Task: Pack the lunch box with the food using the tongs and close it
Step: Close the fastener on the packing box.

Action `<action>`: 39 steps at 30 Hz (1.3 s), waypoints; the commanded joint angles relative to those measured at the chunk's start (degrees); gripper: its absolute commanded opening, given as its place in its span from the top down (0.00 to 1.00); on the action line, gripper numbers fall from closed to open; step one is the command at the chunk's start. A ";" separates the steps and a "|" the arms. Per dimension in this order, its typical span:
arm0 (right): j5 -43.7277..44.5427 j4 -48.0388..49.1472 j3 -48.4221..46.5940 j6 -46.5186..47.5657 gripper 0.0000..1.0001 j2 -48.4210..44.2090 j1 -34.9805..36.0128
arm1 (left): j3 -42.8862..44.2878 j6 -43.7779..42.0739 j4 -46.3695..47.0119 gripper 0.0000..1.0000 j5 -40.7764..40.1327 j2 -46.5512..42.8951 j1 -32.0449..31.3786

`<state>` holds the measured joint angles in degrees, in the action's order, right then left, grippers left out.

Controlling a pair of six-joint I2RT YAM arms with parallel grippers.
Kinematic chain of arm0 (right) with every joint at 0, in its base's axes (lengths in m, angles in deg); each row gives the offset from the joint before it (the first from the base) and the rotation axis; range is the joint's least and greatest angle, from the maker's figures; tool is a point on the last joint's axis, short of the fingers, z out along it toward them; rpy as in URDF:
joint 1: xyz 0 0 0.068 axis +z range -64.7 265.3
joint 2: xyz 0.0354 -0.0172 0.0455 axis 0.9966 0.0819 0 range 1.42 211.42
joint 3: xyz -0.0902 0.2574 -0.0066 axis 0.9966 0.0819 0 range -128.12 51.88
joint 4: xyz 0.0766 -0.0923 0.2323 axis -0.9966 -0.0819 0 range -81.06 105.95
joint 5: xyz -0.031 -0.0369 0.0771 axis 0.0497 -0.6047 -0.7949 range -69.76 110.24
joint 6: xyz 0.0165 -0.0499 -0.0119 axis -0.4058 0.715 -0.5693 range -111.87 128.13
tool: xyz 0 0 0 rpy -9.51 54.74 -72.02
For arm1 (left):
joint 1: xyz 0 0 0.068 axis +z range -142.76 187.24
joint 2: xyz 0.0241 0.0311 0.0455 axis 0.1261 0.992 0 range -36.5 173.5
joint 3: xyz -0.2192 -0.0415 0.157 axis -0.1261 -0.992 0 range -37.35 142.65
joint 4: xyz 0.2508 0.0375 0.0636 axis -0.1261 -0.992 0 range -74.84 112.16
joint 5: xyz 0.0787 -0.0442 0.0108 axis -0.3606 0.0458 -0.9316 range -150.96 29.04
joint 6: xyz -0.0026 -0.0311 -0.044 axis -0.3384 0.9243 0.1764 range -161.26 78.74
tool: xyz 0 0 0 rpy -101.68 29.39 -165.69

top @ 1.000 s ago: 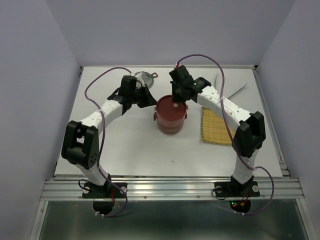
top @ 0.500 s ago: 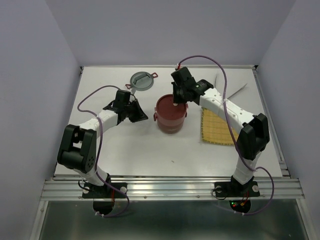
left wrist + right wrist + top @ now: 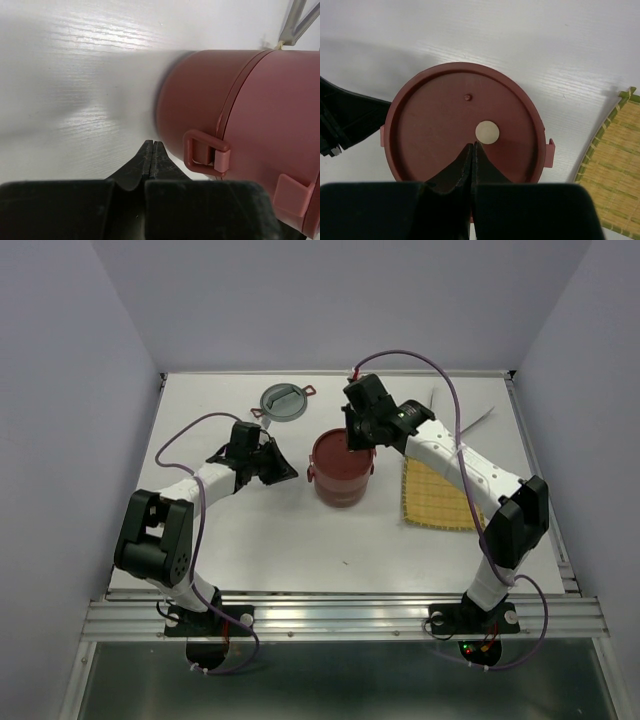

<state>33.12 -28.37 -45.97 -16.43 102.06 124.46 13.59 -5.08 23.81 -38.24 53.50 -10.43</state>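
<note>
The dark-red lunch box (image 3: 340, 478) stands stacked mid-table with its flat lid (image 3: 440, 130) on; the lid's pale dot (image 3: 487, 132) shows. My right gripper (image 3: 472, 146) is shut and empty, its tips right over the lid beside the dot. My left gripper (image 3: 151, 146) is also shut and empty, a little above the table just left of the box wall (image 3: 200, 95), near a side clasp (image 3: 206, 152). In the top view it (image 3: 290, 471) points at the box's left side. The silver tongs (image 3: 478, 420) lie at the back right. No food is in view.
A yellow woven mat (image 3: 437, 496) lies right of the box, its edge in the right wrist view (image 3: 615, 160). A grey round lid with a red handle (image 3: 283, 402) sits at the back left. Table edges run along the back and both sides.
My left arm has swung from beside the grey lid at the back toward me and down, to the left side of the lunch box. The right gripper has stayed over the lid, shifting only slightly.
</note>
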 commanded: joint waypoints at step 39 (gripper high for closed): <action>1.17 -6.13 -10.95 1.35 0.99 5.09 3.47 | -2.51 1.43 6.44 1.00 6.55 -5.88 -0.17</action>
<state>31.48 -31.15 -49.99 -17.21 106.70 128.02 11.10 -3.66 28.38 -32.60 50.63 -10.65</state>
